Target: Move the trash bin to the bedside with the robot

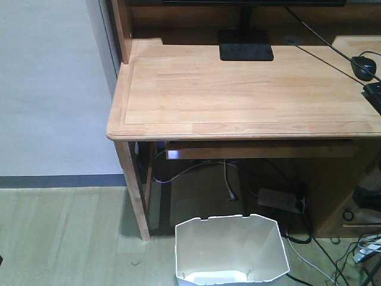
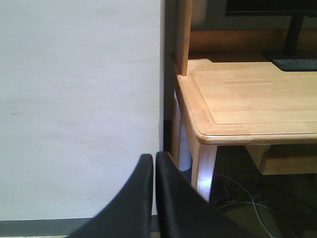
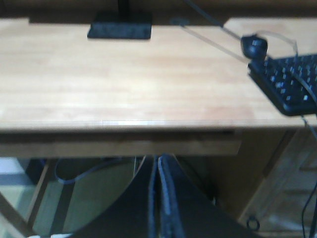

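The white trash bin (image 1: 229, 249) stands on the floor at the bottom of the front view, just in front of the light wooden desk (image 1: 238, 95), open and empty. A sliver of its rim shows at the bottom left of the right wrist view (image 3: 44, 236). My left gripper (image 2: 154, 161) is shut and empty, pointing at the white wall beside the desk's left leg. My right gripper (image 3: 157, 161) is shut and empty, pointing under the desk's front edge. The bed is out of view. Neither gripper touches the bin.
A monitor base (image 1: 245, 45), a mouse (image 1: 363, 67) and a keyboard (image 3: 290, 82) lie on the desk. A power strip (image 1: 281, 199) and several cables lie under it. A desk leg (image 1: 136, 190) stands left of the bin. A white wall (image 1: 53, 89) is on the left.
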Controlling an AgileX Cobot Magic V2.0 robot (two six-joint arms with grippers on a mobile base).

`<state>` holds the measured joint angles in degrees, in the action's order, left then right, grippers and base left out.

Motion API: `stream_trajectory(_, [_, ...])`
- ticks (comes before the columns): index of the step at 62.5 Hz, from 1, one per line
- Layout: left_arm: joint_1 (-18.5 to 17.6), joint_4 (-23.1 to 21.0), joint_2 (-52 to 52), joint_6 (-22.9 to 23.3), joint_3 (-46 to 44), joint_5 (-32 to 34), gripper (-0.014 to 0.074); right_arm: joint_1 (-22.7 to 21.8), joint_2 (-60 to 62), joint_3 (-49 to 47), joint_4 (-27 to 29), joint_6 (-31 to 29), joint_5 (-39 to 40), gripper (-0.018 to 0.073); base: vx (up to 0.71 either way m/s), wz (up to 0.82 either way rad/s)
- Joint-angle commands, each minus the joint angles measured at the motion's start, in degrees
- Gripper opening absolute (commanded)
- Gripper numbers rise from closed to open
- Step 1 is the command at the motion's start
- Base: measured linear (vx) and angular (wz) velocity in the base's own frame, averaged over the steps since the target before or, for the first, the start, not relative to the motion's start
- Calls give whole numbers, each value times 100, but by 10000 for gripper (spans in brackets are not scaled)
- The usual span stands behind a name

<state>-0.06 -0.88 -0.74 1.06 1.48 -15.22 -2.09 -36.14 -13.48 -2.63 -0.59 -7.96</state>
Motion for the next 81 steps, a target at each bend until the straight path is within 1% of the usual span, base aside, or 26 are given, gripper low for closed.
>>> stream_trajectory(1, [-12, -21, -80, 25, 107, 398, -7, -7, -71, -202, -12, -15, 340, -6, 0, 0])
stream_trajectory(11, [-12, -21, -80, 25, 107, 398, -7, -7, -71, -202, -35, -25, 382, 28, 0, 0])
stream_trajectory(18, [-12, -21, -80, 25, 107, 398, -7, -7, -71, -202, -35, -43, 382, 95, 0, 0])
stream_trajectory(25, [-12, -21, -80, 25, 107, 398, -7, -7, -71, -202, -35, -43, 368, 199, 0, 0])
stream_trajectory(28, [-12, -21, -80, 25, 107, 398, -7, -7, -71, -202, -35, -43, 351, 267, 0, 0])
stream_trajectory(35, [-12, -21, -80, 25, 107, 398, -7, -7, -71, -202, -35, -43, 310, 393, 0, 0])
stream_trajectory(43, [-12, -21, -80, 25, 107, 398, -7, -7, -71, -202, -35, -43, 228, 484, 0, 0])
stream_trajectory(48, [-12, -21, -80, 25, 107, 398, -7, -7, -71, -202, -35, -43, 207, 502, 0, 0])
stream_trajectory(62, [-12, -21, -80, 25, 107, 398, -7, -7, -71, -202, 3, 12, 247, 500, 0, 0])
stream_trajectory(67, [-12, -21, -80, 25, 107, 398, -7, -7, -81, -202, 165, 136, 193, 500, 0, 0])
stream_trajectory(74, [-12, -21, -80, 25, 107, 398, -7, -7, -228, -266, 358, 133, 170, 500, 0, 0])
stream_trajectory(81, [-12, -21, -80, 25, 107, 398, -7, -7, -597, -536, 744, 126, -189, 500, 0, 0])
